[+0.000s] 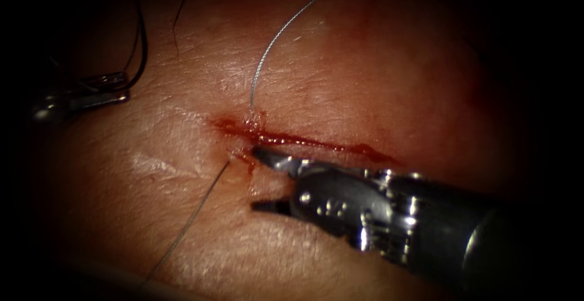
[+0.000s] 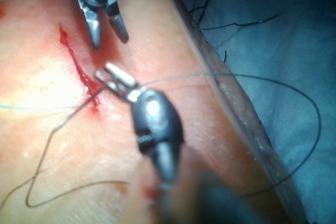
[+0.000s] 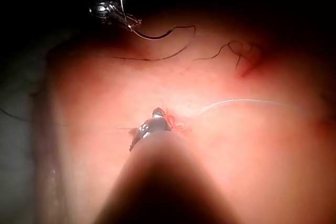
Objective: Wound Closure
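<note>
Right tool (image 1: 260, 179) jaws wide, empty, at the cut's (image 1: 304, 140) left end. Left tool (image 1: 112, 89) well left of cut, clamped on needle (image 3: 157, 36); needle tip unclear.

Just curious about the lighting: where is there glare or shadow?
Endoscope view: glints on the right tool, open, holding nothing, and on the red fluid; the left tool, in shadow, seems to hold the needle by one end, off the tissue. Left wrist view: glare on the tissue beside the cut. Right wrist view: dim around the cut.
</note>
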Robot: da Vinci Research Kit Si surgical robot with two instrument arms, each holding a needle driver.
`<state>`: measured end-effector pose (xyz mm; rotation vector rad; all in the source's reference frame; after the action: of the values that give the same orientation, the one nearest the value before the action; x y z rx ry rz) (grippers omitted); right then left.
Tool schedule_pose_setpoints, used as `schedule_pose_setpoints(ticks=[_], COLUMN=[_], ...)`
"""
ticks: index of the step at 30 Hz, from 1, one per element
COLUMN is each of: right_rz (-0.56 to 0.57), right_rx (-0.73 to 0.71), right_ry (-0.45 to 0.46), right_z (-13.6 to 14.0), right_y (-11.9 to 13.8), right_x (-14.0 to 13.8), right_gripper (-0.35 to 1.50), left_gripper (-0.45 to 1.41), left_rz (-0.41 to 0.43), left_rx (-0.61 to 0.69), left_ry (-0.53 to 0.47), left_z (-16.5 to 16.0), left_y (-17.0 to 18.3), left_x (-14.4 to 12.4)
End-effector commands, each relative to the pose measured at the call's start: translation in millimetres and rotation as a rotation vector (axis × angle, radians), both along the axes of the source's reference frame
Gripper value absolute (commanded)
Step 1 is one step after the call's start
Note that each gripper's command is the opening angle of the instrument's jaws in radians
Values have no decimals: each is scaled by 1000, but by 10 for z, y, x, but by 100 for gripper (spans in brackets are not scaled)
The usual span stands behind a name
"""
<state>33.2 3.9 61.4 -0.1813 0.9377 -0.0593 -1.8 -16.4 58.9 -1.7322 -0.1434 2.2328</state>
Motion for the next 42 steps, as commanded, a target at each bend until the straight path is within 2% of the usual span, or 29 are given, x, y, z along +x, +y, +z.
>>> schedule_pose_setpoints(ticks=[1,7,15,19,23,27,29,30,31,42], right_rz=[-20,-84,-150,-146,-142,-177,-184,-216,-230,-215], right_rx=[-10,-52,-72,-75,-81,-75,-71,-45,-35,-15], right_ry=[0,-34,-37,-36,-39,-75,-84,-108,-111,-74], right_z=[13,36,86,93,96,115,120,125,124,74], right_y=[0,-4,-18,-15,-11,-13,-15,-16,-17,-23], right_x=[15,26,53,67,72,71,70,67,66,57], right_gripper=[121,120,111,103,79,91,85,17,-31,-35], left_gripper=[-45,-45,-45,-45,-45,-45,-45,-45,-45,-45], left_rz=[2,3,2,2,2,4,4,4,4,3], left_rx=[4,4,4,4,4,5,5,6,6,6], left_ry=[2,2,3,3,3,0,0,0,0,0], left_z=[5,5,5,4,4,3,3,3,3,2], left_y=[-9,-10,-10,-10,-10,-11,-11,-10,-10,-11], left_x=[1,1,0,0,0,1,1,1,1,0])
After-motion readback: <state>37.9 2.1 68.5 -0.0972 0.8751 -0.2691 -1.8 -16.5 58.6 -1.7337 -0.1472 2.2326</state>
